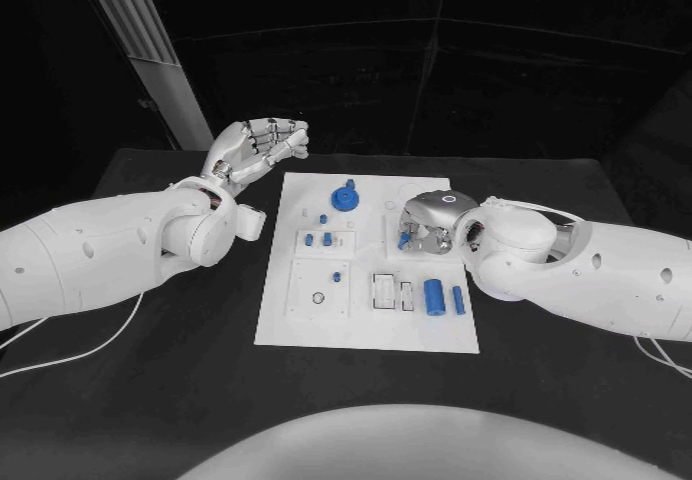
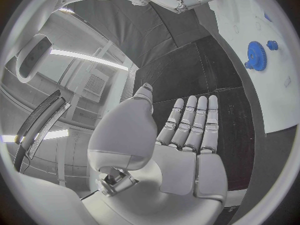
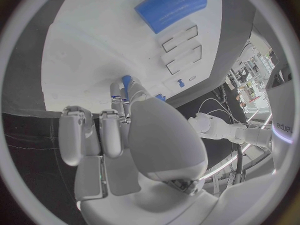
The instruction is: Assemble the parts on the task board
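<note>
The right hand (image 1: 427, 226) pinches a small blue peg (image 1: 404, 240) over the white plastic task board (image 1: 368, 330); lower it upright. The left hand (image 1: 257, 145) hovers empty, fingers apart, upper left.

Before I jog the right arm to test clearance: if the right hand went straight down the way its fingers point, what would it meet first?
Probably the small blue part at the right hand's fingertips, then the task board; depth is unclear.

Bare task board (image 1: 433, 335) near edge; blue gear (image 1: 345, 195), right hand (image 1: 433, 222) crowding far end
</note>
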You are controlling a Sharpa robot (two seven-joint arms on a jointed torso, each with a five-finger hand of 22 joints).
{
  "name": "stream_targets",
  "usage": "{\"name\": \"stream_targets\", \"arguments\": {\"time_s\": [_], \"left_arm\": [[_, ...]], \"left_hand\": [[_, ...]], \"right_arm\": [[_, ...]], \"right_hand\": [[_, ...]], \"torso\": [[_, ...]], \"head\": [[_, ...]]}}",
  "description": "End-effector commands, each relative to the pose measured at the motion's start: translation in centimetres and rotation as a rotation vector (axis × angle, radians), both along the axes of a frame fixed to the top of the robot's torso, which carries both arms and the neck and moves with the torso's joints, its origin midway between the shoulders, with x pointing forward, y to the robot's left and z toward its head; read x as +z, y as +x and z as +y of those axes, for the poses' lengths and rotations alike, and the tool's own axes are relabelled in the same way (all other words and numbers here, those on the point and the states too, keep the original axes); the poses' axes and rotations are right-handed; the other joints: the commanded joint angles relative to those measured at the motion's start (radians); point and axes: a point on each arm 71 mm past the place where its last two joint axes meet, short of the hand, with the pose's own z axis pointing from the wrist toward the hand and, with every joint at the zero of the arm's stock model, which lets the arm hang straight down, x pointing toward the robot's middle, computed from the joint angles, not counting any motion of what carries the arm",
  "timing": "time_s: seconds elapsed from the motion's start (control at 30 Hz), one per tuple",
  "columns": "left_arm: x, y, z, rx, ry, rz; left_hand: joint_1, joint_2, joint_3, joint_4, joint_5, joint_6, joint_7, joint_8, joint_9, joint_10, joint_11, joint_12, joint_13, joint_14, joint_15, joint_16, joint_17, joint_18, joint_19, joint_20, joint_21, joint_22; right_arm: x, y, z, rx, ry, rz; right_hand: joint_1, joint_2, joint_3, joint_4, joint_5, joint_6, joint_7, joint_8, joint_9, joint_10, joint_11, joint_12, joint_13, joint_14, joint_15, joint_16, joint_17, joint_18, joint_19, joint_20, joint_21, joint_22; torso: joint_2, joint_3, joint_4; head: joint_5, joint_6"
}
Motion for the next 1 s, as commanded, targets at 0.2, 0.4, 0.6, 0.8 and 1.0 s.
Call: {"name": "stream_targets", "arguments": {"time_s": [0.2,0.4,0.6,0.8,1.0], "left_arm": [[1.03,-0.33,-0.09,-0.03,-0.054,-0.131],[1.01,-0.32,-0.09,-0.029,-0.053,-0.128],[1.0,-0.31,-0.07,-0.029,-0.053,-0.127],[0.99,-0.3,-0.12,-0.031,-0.053,-0.126],[0.99,-0.29,-0.15,-0.031,-0.053,-0.125]], "left_hand": [[0.001,0.006,-0.005,0.001,0.002,-0.007,0.088,0.005,-0.001,-0.007,-0.001,0.004,-0.002,-0.008,-0.002,0.005,-0.002,-0.007,0.005,0.0,-0.005,-0.001],[0.001,0.007,-0.006,0.001,0.002,-0.007,0.088,0.005,-0.001,-0.008,-0.001,0.005,-0.002,-0.008,-0.002,0.005,-0.003,-0.007,0.005,0.0,-0.005,-0.001],[0.001,0.007,-0.006,0.001,0.002,-0.007,0.088,0.005,-0.001,-0.008,-0.001,0.005,-0.002,-0.008,-0.002,0.005,-0.003,-0.007,0.005,0.0,-0.005,-0.001],[0.001,0.007,-0.006,0.001,0.002,-0.007,0.088,0.005,-0.001,-0.008,-0.001,0.005,-0.002,-0.008,-0.002,0.005,-0.003,-0.007,0.005,0.0,-0.005,-0.001],[0.001,0.008,-0.006,0.001,0.002,-0.008,0.088,0.007,-0.001,-0.009,-0.001,0.007,-0.002,-0.009,-0.002,0.007,-0.005,-0.008,0.005,0.0,-0.006,-0.002]], "right_arm": [[0.26,-0.02,0.17,0.019,0.02,-0.021],[0.21,-0.01,0.11,0.013,0.013,-0.017],[0.3,-0.03,0.17,0.011,0.022,-0.025],[0.46,-0.07,0.3,0.015,0.041,-0.038],[0.47,-0.09,0.33,0.019,0.043,-0.039]], "right_hand": [[0.011,-0.007,0.005,0.006,0.002,0.011,0.0,0.003,0.001,0.015,0.0,-0.016,-0.002,0.069,-0.01,0.005,0.046,0.005,0.052,-0.01,0.005,0.219],[-0.001,-0.028,-0.007,0.012,0.002,-0.002,0.013,-0.009,-0.005,0.005,0.012,-0.036,-0.003,0.068,-0.003,0.002,0.037,0.006,0.049,-0.008,0.0,0.218],[-0.03,-0.055,-0.031,0.01,0.002,-0.042,0.043,-0.036,-0.015,-0.026,0.036,-0.065,-0.002,0.061,0.015,-0.011,0.009,0.01,0.04,0.003,-0.022,0.209],[-0.032,-0.058,-0.035,0.007,0.002,-0.052,0.05,-0.044,-0.016,-0.033,0.042,-0.073,-0.001,0.061,0.022,-0.011,0.008,0.01,0.039,0.009,-0.023,0.208],[-0.019,-0.032,-0.02,0.005,0.002,-0.03,0.041,-0.035,-0.011,-0.007,0.035,-0.064,0.002,0.061,0.019,-0.009,0.012,0.01,0.04,0.011,-0.021,0.209]], "torso": [[0.0,0.0005,-0.0002],[-0.001,0.0004,0.0008],[0.0,0.0004,0.0007],[0.0,0.0001,0.0002],[0.0,0.0003,0.0001]], "head": [[-0.002,0.003],[-0.003,0.002],[-0.003,0.002],[-0.003,0.002],[-0.003,0.001]]}}
